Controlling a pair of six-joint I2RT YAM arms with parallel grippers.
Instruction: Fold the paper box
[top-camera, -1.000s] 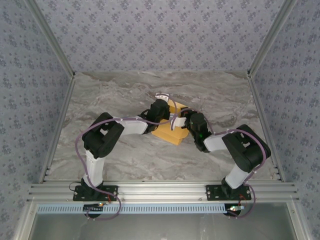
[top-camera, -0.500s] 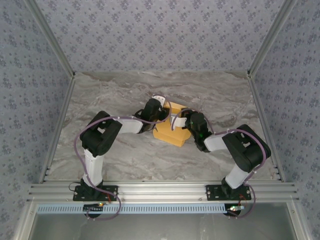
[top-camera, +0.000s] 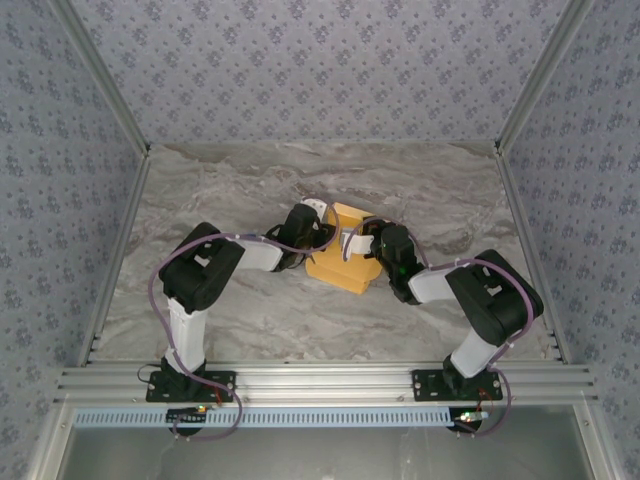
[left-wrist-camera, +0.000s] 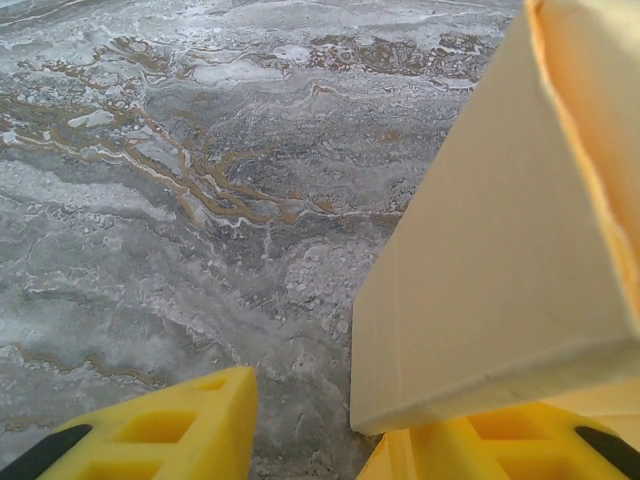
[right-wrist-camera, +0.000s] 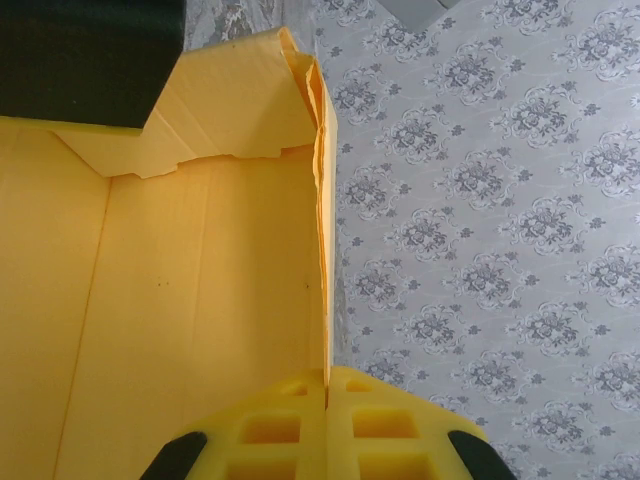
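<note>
The paper box (top-camera: 338, 270) is a yellow-orange cardboard shape on the marble table, between the two wrists. My right gripper (top-camera: 364, 243) is at its right side. In the right wrist view that gripper (right-wrist-camera: 327, 378) is shut on a thin upright wall of the paper box (right-wrist-camera: 200, 300), with a notched flap folded over at the top. My left gripper (top-camera: 320, 224) is at the box's left edge. Seen from the left wrist, it (left-wrist-camera: 318, 412) is open with bare table in the gap. A pale box wall (left-wrist-camera: 490, 280) leans above its right finger (left-wrist-camera: 480, 450).
Patterned fabric walls (top-camera: 320, 70) close in the marble table (top-camera: 230, 190) on three sides. An aluminium rail (top-camera: 320, 385) with both arm bases runs along the near edge. Bare marble lies to the left of the box and in front of it.
My left gripper has opened and come down a little at the left edge of the box. The right gripper has kept its grip and place.
</note>
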